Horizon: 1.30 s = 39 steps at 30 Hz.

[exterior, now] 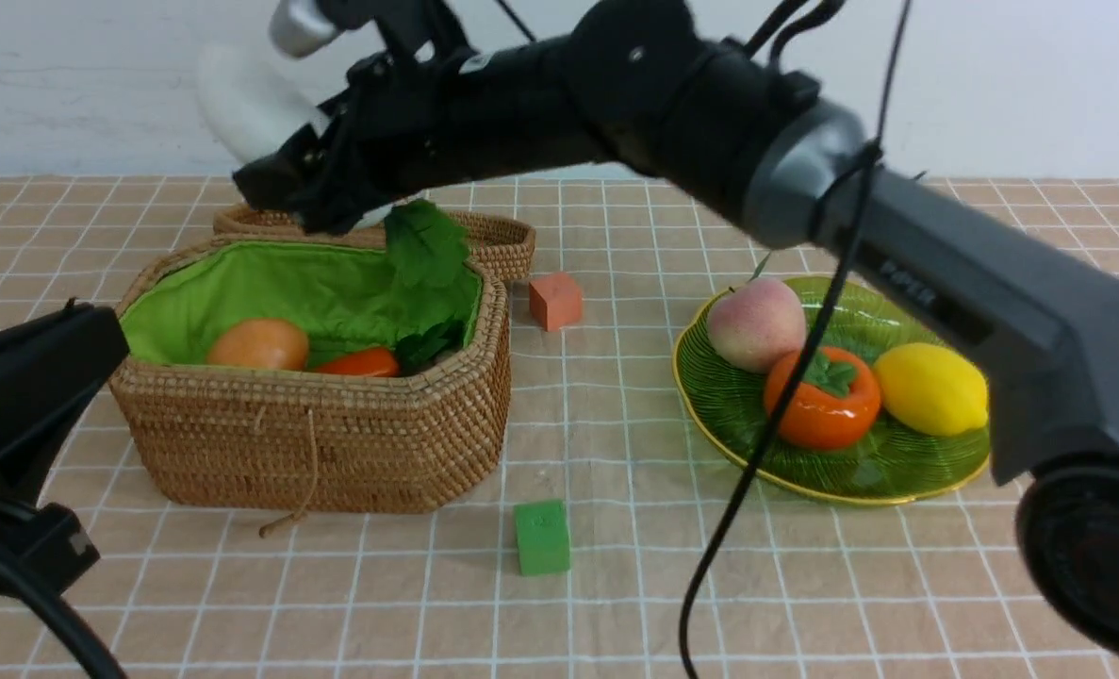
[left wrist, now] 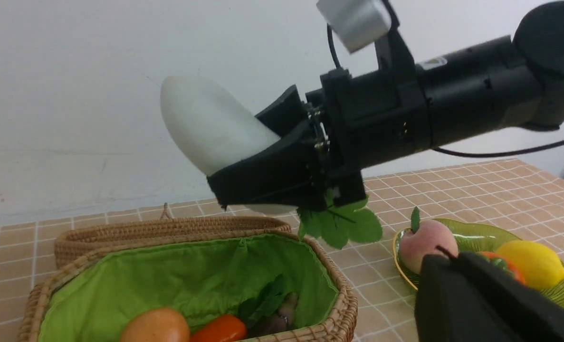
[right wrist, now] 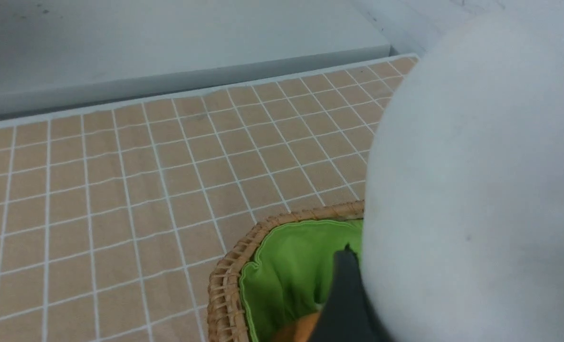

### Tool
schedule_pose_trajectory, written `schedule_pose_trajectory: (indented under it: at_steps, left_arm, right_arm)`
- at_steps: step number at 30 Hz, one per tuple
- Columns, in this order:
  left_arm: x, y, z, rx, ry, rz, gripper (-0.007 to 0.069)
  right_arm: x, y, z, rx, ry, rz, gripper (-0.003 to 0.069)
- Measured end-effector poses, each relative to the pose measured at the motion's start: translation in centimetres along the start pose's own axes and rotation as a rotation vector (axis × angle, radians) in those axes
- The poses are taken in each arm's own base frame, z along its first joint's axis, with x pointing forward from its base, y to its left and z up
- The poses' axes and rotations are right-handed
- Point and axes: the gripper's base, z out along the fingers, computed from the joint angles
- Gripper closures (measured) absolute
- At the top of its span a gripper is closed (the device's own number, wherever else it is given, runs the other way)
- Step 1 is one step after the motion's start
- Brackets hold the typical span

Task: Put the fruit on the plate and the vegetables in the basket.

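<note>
Right arm point(exterior: 710, 141) stretched across to left, jaws clamped; left gripper point(left wrist: 481, 304) raised, jaws closed.

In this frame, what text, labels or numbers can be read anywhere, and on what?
"PIPER": dark embossed letters on the right arm's forearm link in the front view, faint and only just legible.
A small pale label on the right arm near its wrist in the left wrist view: too small to read.
Nothing readable on the basket, plate, cubes or cloth.

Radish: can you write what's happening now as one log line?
right fingers: holding radish | radish: above basket | plate: peach, persimmon, lemon | left: shut, empty
</note>
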Motion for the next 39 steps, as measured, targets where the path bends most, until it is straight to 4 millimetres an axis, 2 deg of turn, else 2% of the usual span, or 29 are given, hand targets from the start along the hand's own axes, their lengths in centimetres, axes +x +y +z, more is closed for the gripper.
schedule_pose_trajectory:
  at_steps: [1,5,8,9,11,14,17,19,20,21,23,25,26,27,28,31,32,33,34,35,36,37,39]
  left_arm:
    - [0.1,0.0,0.0,-0.005,-0.001,-0.001,0.0615]
    - [0.1,0.1,0.0,-0.006,-0.001,-0.001,0.0613]
    - [0.1,0.0,0.0,-0.004,0.001,-0.001,0.0610]
    - [0.2,0.0,0.0,0.001,0.006,-0.001,0.0610]
    - [0.3,-0.1,0.0,0.009,0.015,-0.001,0.0610]
    - [0.4,-0.2,0.0,0.019,0.027,-0.001,0.0609]
    - [0.7,-0.5,0.0,0.052,0.066,-0.019,0.0609]
    - [1.0,-0.8,-0.1,0.083,0.102,-0.052,0.0609]
    - [1.1,-0.8,-0.1,0.089,0.109,-0.070,0.0609]
    - [1.2,-1.0,-0.1,0.101,0.122,-0.099,0.0609]
    - [1.2,-1.2,-0.3,0.120,0.135,-0.133,0.0609]
    - [1.2,-1.3,-0.7,0.141,0.135,-0.143,0.0608]
    - [1.1,-1.4,-0.9,0.150,0.131,-0.143,0.0608]
    - [0.8,-1.6,-1.7,0.183,0.116,-0.140,0.0608]
    - [0.7,-1.7,-2.1,0.195,0.105,-0.139,0.0608]
    - [0.4,-2.2,-4.2,0.267,0.070,-0.129,0.0608]
    - [0.7,-2.4,-5.5,0.297,0.047,-0.117,0.0608]
    - [1.2,-2.4,-6.4,0.312,0.028,-0.111,0.0608]
    - [1.7,-2.3,-6.8,0.320,0.020,-0.107,0.0608]
    - [2.1,-2.3,-7.0,0.321,0.020,-0.106,0.0608]
    - [2.6,-2.2,-7.4,0.323,0.012,-0.103,0.0608]
    - [3.4,-2.1,-8.0,0.323,-0.011,-0.102,0.0608]
    - [4.4,-1.8,-8.5,0.311,-0.039,-0.103,0.0607]
  right_arm:
    - [0.6,0.2,0.8,0.012,0.001,-0.015,0.0142]
    - [1.7,0.2,1.8,0.032,0.006,-0.019,0.0142]
    - [2.2,0.2,2.1,0.037,0.013,-0.008,0.0076]
    - [2.2,0.1,2.0,0.029,0.023,0.005,0.0013]
    - [1.8,0.1,1.1,-0.003,0.055,0.037,-0.0016]
    - [0.8,0.1,-0.5,-0.044,0.115,0.080,-0.0013]
    - [-1.7,-0.4,-5.4,-0.058,0.258,0.203,0.0055]
    - [-3.3,-1.0,-9.8,-0.022,0.382,0.275,0.0148]
    - [-3.5,-1.1,-11.0,-0.009,0.425,0.307,0.0190]
    - [-4.4,-1.6,-13.5,0.054,0.463,0.328,0.0260]
    - [-5.4,-2.2,-16.4,0.155,0.486,0.363,0.0388]
    - [-5.9,-2.6,-18.4,0.225,0.498,0.365,0.0490]
    - [-5.8,-2.6,-18.6,0.234,0.504,0.372,0.0503]
    - [-5.9,-2.7,-20.6,0.312,0.523,0.394,0.0615]
    - [-5.9,-2.7,-21.0,0.329,0.529,0.400,0.0631]
    - [-5.6,-1.9,-24.6,0.433,0.563,0.432,0.0673]
    - [-4.7,-0.9,-26.5,0.473,0.601,0.461,0.0675]
    - [-4.7,0.2,-28.1,0.492,0.599,0.473,0.0675]
    - [-4.2,1.3,-29.5,0.505,0.610,0.493,0.0675]
    - [-3.5,1.8,-29.9,0.505,0.627,0.507,0.0674]
    - [-3.3,3.1,-31.4,0.514,0.620,0.522,0.0673]
    - [-1.8,5.0,-33.0,0.523,0.641,0.573,0.0672]
    - [-0.2,7.3,-35.1,0.539,0.646,0.633,0.0671]
